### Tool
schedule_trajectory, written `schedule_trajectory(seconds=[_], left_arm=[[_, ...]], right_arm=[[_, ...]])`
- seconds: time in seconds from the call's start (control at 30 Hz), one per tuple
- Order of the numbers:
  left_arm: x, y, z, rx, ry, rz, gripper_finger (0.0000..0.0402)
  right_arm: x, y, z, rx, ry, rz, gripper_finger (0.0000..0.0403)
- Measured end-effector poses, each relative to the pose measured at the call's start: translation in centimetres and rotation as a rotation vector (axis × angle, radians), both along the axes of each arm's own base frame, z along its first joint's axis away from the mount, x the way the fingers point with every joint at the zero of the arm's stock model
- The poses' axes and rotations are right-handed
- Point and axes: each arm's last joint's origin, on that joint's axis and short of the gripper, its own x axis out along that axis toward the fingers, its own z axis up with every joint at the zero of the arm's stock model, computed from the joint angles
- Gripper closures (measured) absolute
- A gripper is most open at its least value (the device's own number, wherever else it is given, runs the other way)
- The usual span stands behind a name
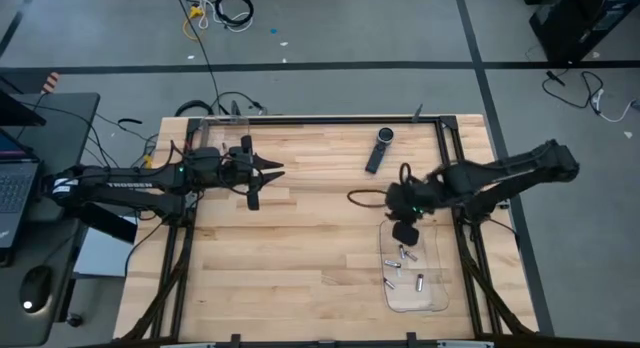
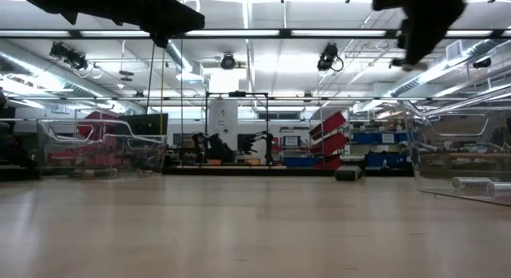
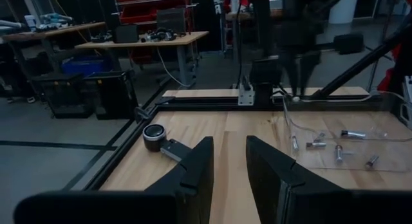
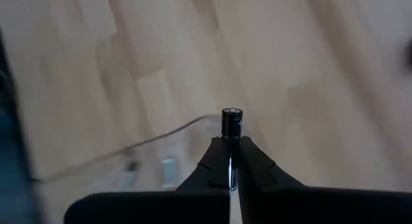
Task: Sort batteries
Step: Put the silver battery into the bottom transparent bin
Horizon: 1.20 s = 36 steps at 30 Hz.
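- Legible writing: white lettering "TROSSEN" along the left arm (image 1: 120, 184); nothing else can be read.
- Right gripper (image 4: 230, 141): fingers clamped on one battery (image 4: 231, 121), a dark cylinder with a silvery cap that sticks out past the fingertips; it is held above the wooden table (image 1: 300, 258).
- Clear plastic tray (image 1: 437, 288): directly beneath and just beyond the right gripper (image 1: 404, 231); it holds about five loose batteries (image 1: 409, 255), exact count uncertain.
- Left gripper (image 3: 225, 163): fingers apart with a plain gap, nothing between them; it hovers over the table well apart from the tray.
- Black remote-like device (image 1: 379, 148): one, lying flat on the table ahead of the left gripper, near the table's frame.
- Black cable (image 1: 365, 195): loops beside the right gripper.
- Low view: both arms hang overhead, tray wall (image 2: 455, 150) at the side.
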Motion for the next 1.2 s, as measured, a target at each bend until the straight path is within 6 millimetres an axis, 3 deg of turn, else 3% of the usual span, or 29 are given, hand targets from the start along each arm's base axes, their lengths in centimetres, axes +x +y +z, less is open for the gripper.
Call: schedule_trajectory(seconds=[0.2,0.47,0.7,1.2], left_arm=[[0.0,0.0,0.1,0.001,-0.012,0.000,0.0312],[0.0,0.0,0.1,0.001,-0.014,-0.001,0.0312],[0.0,0.0,0.1,0.001,-0.014,-0.001,0.0312],[0.0,0.1,0.1,0.003,-0.013,0.029,0.0312]], right_arm=[[-0.8,4.2,-0.4,0.170,0.055,-0.161,0.0402],[-1.0,8.0,-3.0,0.211,0.230,-0.365,0.0402],[-1.5,8.9,-5.6,0.027,0.405,-0.464,0.0403],[-0.1,10.0,-9.6,-0.094,0.564,-0.381,0.0386]])
